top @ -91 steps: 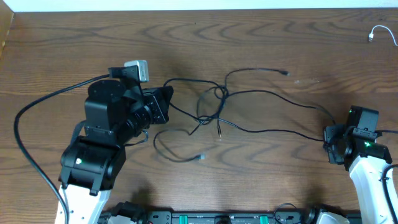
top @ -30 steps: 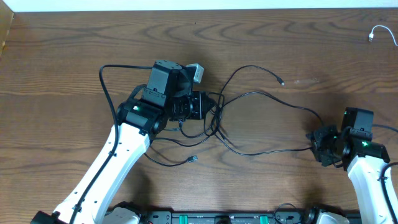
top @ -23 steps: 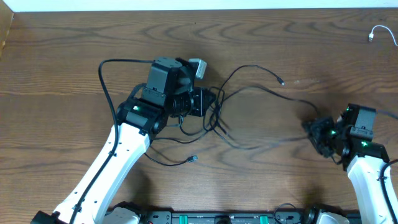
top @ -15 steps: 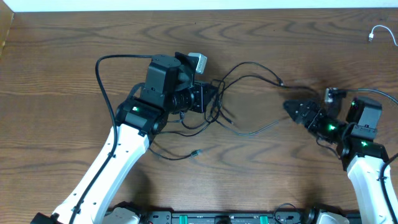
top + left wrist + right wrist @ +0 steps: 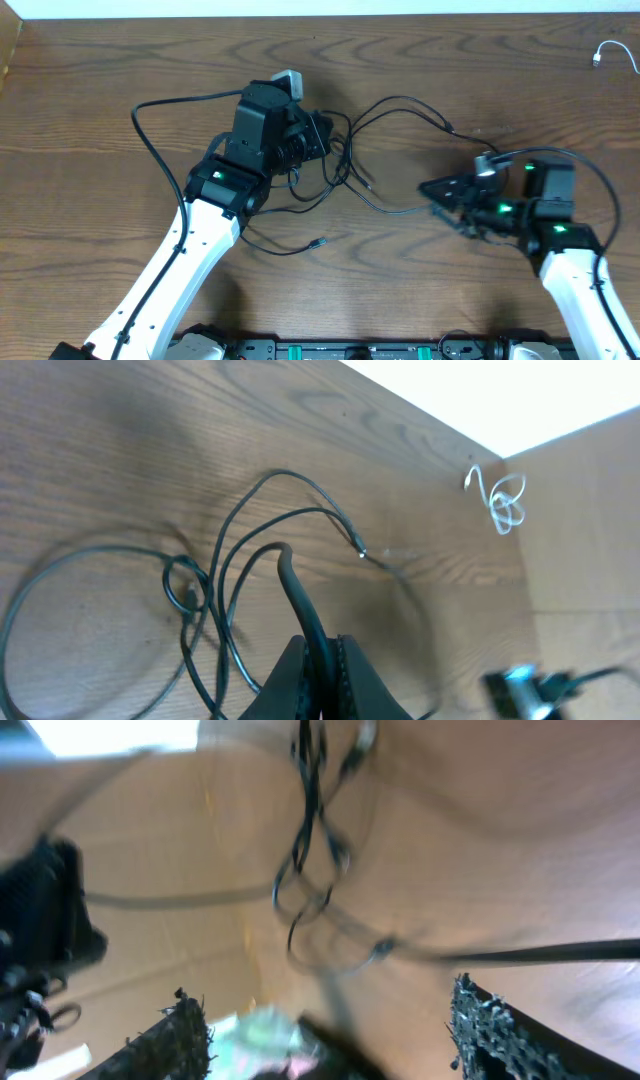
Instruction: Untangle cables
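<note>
The left gripper (image 5: 318,655) is left of the table's (image 5: 100,80) centre, jaws pressed together on a black cable (image 5: 296,592) — the strand rises from between them in the wrist view. Just right of it the other black cables (image 5: 345,175) lie in a loose tangle. The right gripper (image 5: 428,187) is near the tangle's right side, fingers spread apart — its wrist view is blurred. A white cable (image 5: 605,52) lies far right, well apart.

Table (image 5: 100,90): dark brown wood, clear grain, smooth, low sheen. Black cables (image 5: 342,152): thin, matt, rubbery-looking jacket. White cable (image 5: 597,60): smooth, plastic-looking. Arm shells (image 5: 190,250): white plastic, slightly glossy; wrist housings black, matt. Right gripper (image 5: 330,1020) fingers (image 5: 495,1030): black w/ rough, gritty-looking faces.
</note>
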Robot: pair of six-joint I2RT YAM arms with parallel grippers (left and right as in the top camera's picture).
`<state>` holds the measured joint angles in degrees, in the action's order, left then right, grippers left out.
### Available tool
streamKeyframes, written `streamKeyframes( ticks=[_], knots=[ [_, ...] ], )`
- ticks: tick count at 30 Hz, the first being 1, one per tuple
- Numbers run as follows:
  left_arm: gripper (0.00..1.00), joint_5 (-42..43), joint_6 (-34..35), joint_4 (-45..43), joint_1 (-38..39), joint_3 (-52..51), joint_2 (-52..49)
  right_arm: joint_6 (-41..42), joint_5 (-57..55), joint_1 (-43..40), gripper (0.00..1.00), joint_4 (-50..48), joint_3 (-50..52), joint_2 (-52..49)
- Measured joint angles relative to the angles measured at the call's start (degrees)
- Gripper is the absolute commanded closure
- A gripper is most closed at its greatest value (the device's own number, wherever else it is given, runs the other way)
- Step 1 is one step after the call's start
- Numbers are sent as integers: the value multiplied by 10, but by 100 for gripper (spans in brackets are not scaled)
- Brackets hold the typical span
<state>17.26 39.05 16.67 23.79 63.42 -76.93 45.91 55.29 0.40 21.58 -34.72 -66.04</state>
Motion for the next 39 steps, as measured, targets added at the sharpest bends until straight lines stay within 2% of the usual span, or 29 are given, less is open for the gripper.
streamKeyframes(
  ticks=[3,8,10,13,17,22,27,39],
  knots=[
    [92,-7,37,-2,0,0,0,51,-31,65,14,0,0,0],
    [92,-9,82,-2,0,0,0,169,-150,165,14,-5,0,0],
    [92,-9,92,-2,0,0,0,224,-200,198,14,-16,0,0],
    [92,-9,101,-2,0,0,0,309,-258,236,8,-33,0,0],
    [92,-9,106,-2,0,0,0,437,-323,282,7,-62,0,-1],
    [92,-8,107,-2,0,0,0,562,-377,320,14,-132,0,-29],
    [92,-6,107,0,0,0,0,641,-396,337,25,-238,0,-94],
    [92,-4,107,4,0,0,0,706,-405,342,43,-367,0,-202]
  ],
)
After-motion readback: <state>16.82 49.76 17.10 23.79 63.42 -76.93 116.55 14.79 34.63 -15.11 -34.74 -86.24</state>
